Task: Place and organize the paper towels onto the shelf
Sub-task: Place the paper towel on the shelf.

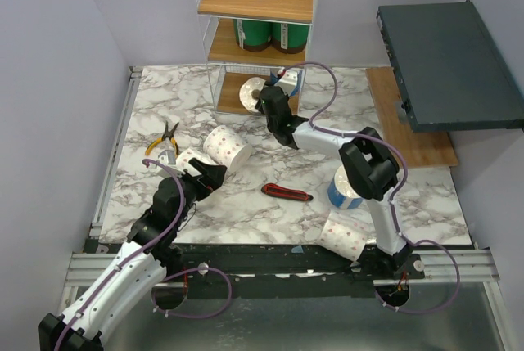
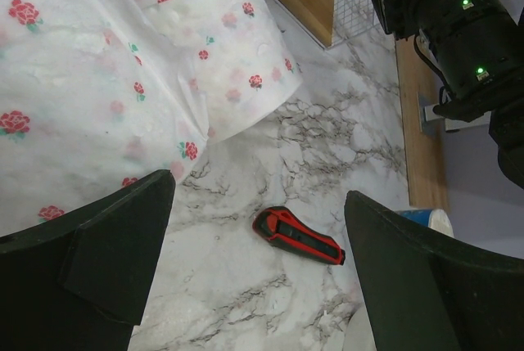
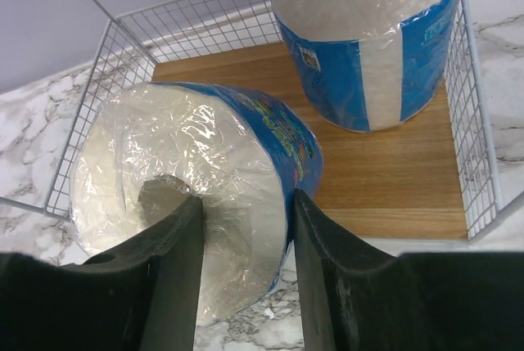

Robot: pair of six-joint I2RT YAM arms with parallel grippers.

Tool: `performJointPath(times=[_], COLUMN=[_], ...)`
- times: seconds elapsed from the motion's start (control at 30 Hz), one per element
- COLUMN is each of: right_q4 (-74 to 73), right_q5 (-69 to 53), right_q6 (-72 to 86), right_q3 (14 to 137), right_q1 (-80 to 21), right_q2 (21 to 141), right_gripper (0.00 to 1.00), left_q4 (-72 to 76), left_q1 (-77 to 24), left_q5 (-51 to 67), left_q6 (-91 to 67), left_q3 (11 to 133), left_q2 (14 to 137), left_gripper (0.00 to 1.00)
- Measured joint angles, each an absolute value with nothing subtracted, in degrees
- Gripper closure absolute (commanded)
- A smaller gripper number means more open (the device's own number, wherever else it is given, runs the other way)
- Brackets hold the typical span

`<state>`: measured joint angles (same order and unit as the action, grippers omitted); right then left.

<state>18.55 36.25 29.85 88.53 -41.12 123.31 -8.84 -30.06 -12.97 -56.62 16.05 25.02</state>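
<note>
Blue roll lies on its side at the front left corner of the bottom tier of the shelf. Its long axis is level and runs roughly front to back, and its flat white end with the hollow core faces out toward the arms. The right end effector is partly closed and pinches this roll's wall: one finger reaches into the core and the other presses on the blue wrap outside. Whether the roll's weight rests on the wood cannot be told. Behind it to the right a standing roll, also blue, is upright on the same tier with its axis vertical, close by the first. Two green rolls sit side by side on the middle tier.

On the counter two floral rolls lie on their sides near the left end effector. Its fingers are spread wide and grip nothing; one finger is just beside the nearer of the two, and contact cannot be told. A third floral roll lies at the near edge by the right arm's base, and a spare blue roll stands upright just behind it, under that arm. A knife lies mid-counter and pliers lie at the left
</note>
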Motion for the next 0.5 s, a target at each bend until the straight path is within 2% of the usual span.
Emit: performJointPath(times=[0.5], right_q4=[17.47], right_q5=[36.21], right_q6=[30.44], right_q3=[95.42], right_q1=[-40.75], right_q2=[128.31], right_gripper=[0.55], left_q4=[-9.15], left_q1=[-30.06], left_q5=[-12.97], left_q6=[-56.64], left_q3=[16.03], left_q2=[24.51], left_gripper=[0.05])
